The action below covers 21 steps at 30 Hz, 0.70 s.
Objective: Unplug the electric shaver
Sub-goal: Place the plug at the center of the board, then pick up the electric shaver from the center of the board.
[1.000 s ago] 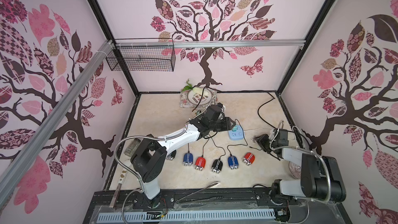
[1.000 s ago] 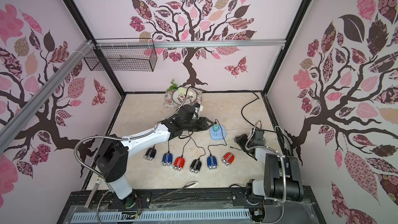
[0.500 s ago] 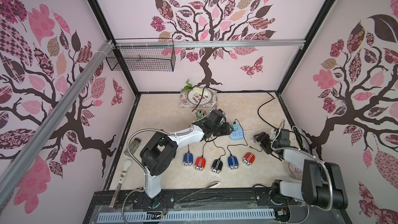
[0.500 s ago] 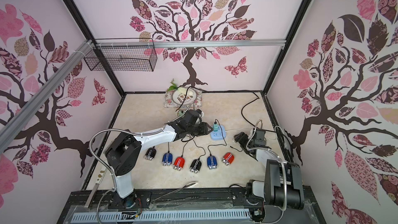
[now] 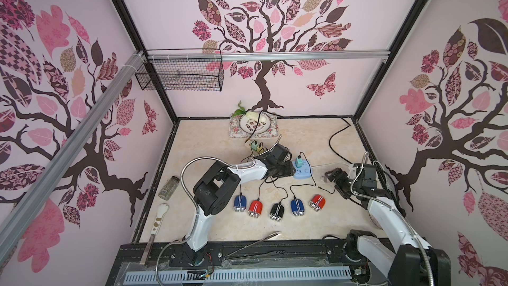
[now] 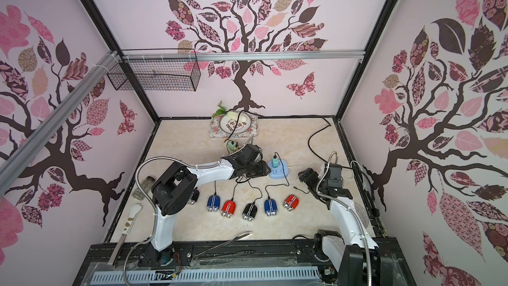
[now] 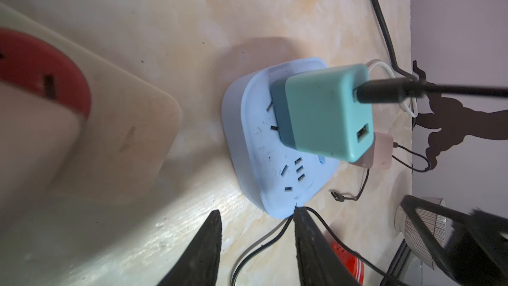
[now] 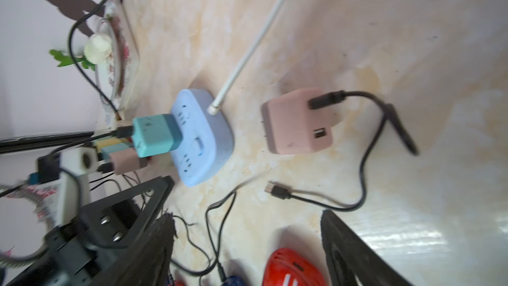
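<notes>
**Pink adapter off the strip; both grippers empty**

Reference: the power strip [image 5: 303, 173], pale blue, lies flat on the table [image 5: 220, 144]. A teal adapter [image 7: 327, 114] stands plugged into its top face.

The pink adapter [image 8: 294, 125] lies on the table just beside the strip, on the right arm's side, with its prongs clear of any socket. A black lead [image 8: 365, 160] sits in one of its USB ports. A loose connector [image 8: 276, 189] lies near it, in front of the strip.

The red shaver [image 5: 317, 202] lies on the table in front of the strip, toward the robot's base. It is the end unit, on the right arm's side, of a row of shavers [image 5: 277, 211]. Whether the loose connector belongs to it cannot be told.

The left gripper [image 7: 257, 211] is low at the strip's left-arm side, jaws part-way apart with nothing clamped. One fingertip [image 7: 305, 229] is at the strip's edge; contact cannot be confirmed.

The right gripper [image 8: 247, 214] is on the strip's right-arm side, near the pink adapter, jaws spread wide and empty.
</notes>
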Motion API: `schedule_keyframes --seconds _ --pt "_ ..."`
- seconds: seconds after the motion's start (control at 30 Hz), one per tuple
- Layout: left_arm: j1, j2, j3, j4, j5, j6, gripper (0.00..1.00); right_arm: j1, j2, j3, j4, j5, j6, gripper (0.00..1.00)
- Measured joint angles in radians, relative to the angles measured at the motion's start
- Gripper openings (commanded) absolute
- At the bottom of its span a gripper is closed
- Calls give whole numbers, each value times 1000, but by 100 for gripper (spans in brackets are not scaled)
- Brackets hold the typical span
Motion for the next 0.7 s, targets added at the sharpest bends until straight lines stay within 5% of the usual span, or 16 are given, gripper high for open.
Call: schedule_keyframes --seconds 0.3,0.43,0.7 --pt "-9 10 31 -34 -38 25 45 171 -81 133 -79 24 -32 86" --pt "-31 -7 30 -71 -70 45 55 282 -69 150 -122 68 -66 84" --pt "-98 -182 -3 -179 -194 60 62 502 -5 187 -161 202 -111 80"
